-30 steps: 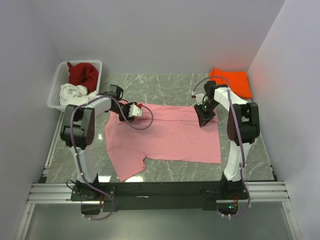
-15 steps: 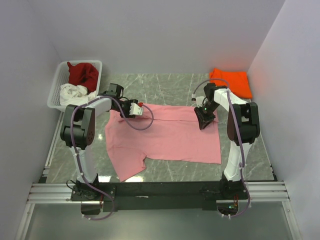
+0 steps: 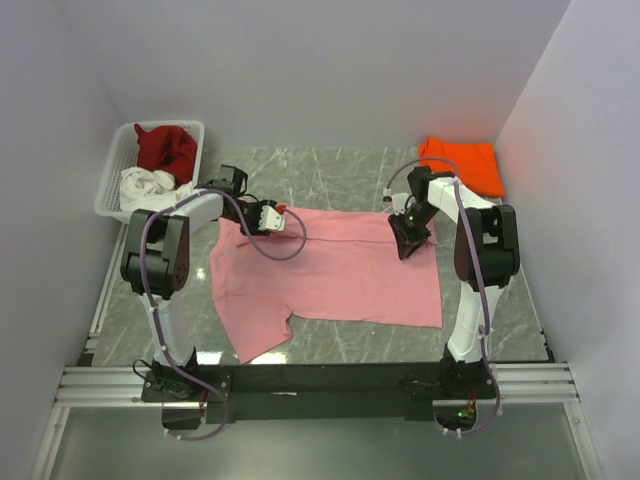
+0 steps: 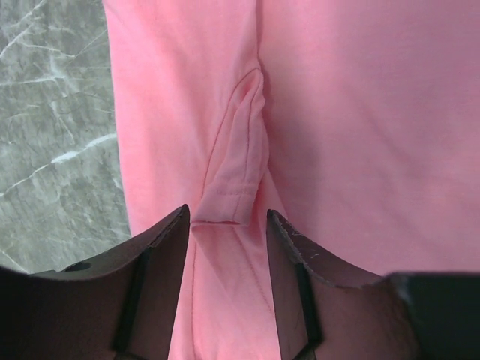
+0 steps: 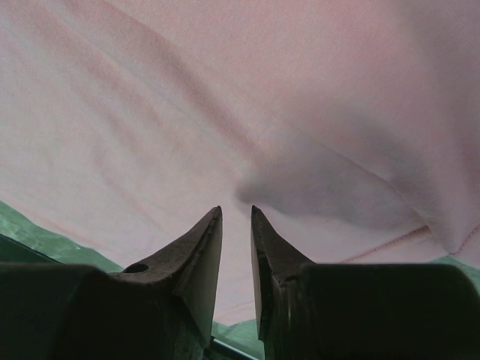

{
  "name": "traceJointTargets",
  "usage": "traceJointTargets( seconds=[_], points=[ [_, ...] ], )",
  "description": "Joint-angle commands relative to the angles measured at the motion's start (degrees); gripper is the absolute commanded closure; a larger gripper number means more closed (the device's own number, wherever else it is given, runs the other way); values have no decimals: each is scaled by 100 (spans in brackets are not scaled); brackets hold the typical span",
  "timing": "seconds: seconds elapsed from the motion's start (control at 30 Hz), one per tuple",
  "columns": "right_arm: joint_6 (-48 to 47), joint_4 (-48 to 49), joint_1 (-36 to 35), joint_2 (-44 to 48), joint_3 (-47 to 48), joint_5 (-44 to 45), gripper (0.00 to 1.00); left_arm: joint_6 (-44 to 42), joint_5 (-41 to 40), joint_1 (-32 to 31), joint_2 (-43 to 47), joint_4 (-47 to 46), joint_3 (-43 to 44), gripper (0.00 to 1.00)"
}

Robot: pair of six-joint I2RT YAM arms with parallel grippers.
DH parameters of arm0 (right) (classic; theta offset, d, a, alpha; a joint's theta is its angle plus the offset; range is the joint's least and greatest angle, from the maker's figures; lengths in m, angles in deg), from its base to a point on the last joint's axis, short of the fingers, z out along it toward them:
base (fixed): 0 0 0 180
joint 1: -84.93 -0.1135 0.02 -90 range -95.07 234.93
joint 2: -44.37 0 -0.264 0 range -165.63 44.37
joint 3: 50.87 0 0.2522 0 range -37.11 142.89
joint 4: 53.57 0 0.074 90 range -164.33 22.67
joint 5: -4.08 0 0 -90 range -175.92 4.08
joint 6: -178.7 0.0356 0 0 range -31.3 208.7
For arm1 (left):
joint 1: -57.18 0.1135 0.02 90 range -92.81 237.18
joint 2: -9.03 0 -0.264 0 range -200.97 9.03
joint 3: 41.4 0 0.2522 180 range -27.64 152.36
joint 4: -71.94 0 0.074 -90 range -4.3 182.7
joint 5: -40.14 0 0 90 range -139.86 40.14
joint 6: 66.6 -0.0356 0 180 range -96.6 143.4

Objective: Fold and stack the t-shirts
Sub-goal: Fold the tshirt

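Note:
A light pink t-shirt (image 3: 340,270) lies spread on the marble table with its far edge folded over. My left gripper (image 3: 279,216) is low over its far left part. In the left wrist view (image 4: 225,214) its jaws are open and straddle a small folded sleeve flap (image 4: 236,180) of the pink cloth. My right gripper (image 3: 404,243) is over the shirt's far right part. In the right wrist view (image 5: 235,210) its jaws stand a narrow gap apart just above the pink cloth (image 5: 187,97), short of a raised wrinkle (image 5: 300,187). A folded bright orange t-shirt (image 3: 465,162) lies at the back right.
A white lattice basket (image 3: 112,180) at the back left holds a dark red t-shirt (image 3: 165,148) and a white one (image 3: 145,185). Grey walls close in on the left, back and right. A black rail (image 3: 320,380) runs along the near edge.
The left gripper has shifted slightly toward the back left over the shirt. The right gripper has edged slightly toward the front. The shirt lies as before.

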Motion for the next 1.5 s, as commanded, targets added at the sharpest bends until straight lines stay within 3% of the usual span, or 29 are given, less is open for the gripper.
traceJointTargets(
  seconds=[0.0, 0.2, 0.3, 0.33, 0.43, 0.53, 0.63, 0.87, 0.97, 1.03, 1.27, 1.47],
  points=[
    [-26, -33, 33, 56, -77, -59, 70, -192, 185, -73, 206, 182, 222, 50],
    [-79, -77, 42, 38, -50, -59, 70, -219, 9, -108, 65, 49, 292, 62],
    [-131, -69, 42, 56, -68, -33, 71, -333, 26, -152, -5, 540, 555, 80],
    [-131, -60, 50, 47, -68, -33, 71, -394, 26, -170, -23, 725, 626, 90],
    [-184, -51, 86, 39, -68, -41, 71, -430, 9, -257, 3, 1472, 907, 97],
    [-219, -25, 112, 30, -59, -59, 71, 68, -210, -494, 82, 1832, 960, 100],
    [-281, -33, 138, 12, -59, -68, 71, 614, -544, -819, 39, 2096, 1013, 99],
    [-430, -25, 200, 56, -121, -59, 71, 2978, -747, -1479, -550, 2554, 1768, 99],
    [-492, -95, 200, 4, -16, -59, 71, 3735, -730, -1594, -840, 2730, 2146, 86],
    [-501, -147, 209, -40, 107, -76, 71, 3998, -668, -1559, -902, 2914, 2313, 67],
    [-431, -297, 200, -295, 573, -226, 71, 4299, -149, -786, -366, 3064, 2401, 58],
    [-369, -315, 191, -383, 740, -217, 71, 4605, -519, 346, -1269, 3916, 3506, 55]
  ],
)
